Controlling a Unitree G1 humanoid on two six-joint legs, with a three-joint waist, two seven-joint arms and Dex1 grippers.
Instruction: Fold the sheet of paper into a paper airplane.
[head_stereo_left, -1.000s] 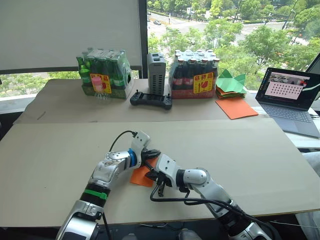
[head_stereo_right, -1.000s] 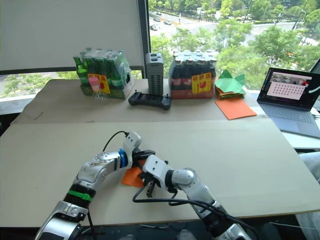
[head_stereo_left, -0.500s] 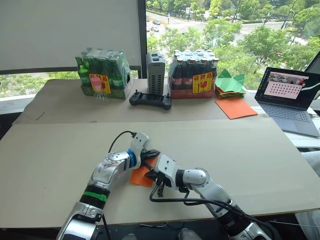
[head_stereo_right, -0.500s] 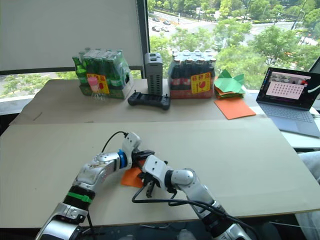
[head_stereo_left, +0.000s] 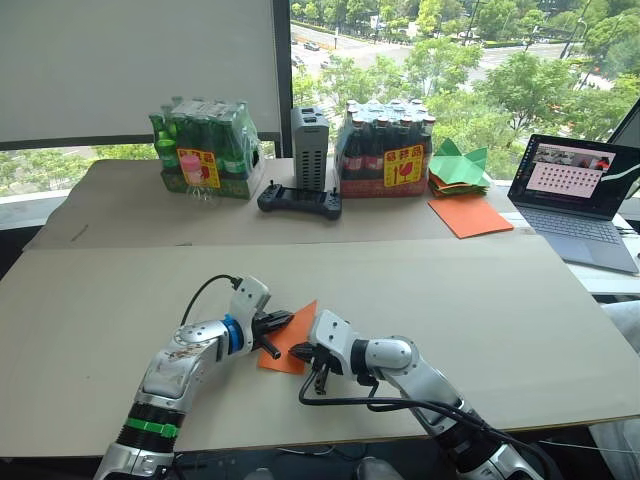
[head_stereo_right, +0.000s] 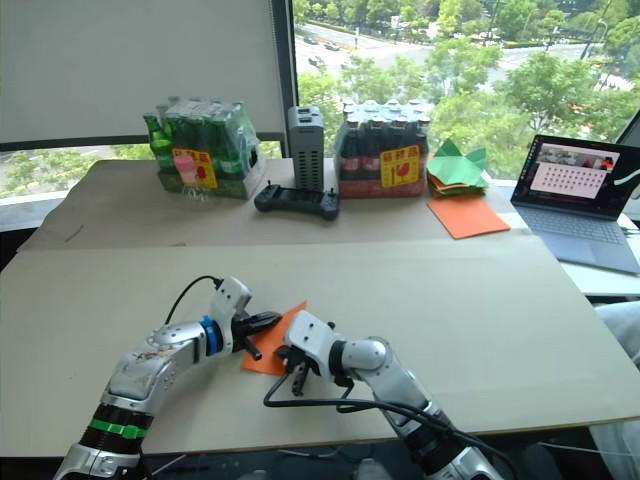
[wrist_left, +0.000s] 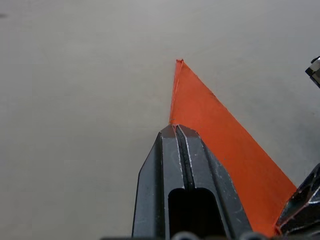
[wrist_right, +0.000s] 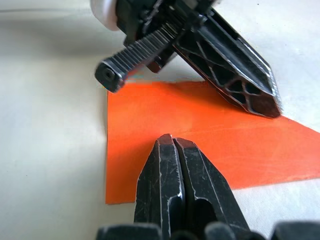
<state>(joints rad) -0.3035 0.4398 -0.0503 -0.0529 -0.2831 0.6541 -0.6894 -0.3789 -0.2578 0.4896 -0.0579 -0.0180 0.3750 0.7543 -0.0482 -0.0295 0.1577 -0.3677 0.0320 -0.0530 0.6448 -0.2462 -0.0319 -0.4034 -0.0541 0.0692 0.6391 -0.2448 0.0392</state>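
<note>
Right gripper (wrist_right: 172, 141) is pressed onto the sheet of paper (head_stereo_left: 289, 345), jaws together. Left gripper (wrist_left: 178, 129) is set at the wedge's left edge, jaws closed. The orange wedge is laid flat on the near table (head_stereo_left: 480, 300). Bottle packs (head_stereo_left: 385, 150) are set apart far back.

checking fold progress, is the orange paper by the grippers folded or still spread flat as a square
Folded. The sheet of paper is a narrow pointed wedge, not a square, lying on the table.

silver arms, black cables, seemingly ridged black fingers (wrist_right: 150, 47)
</note>
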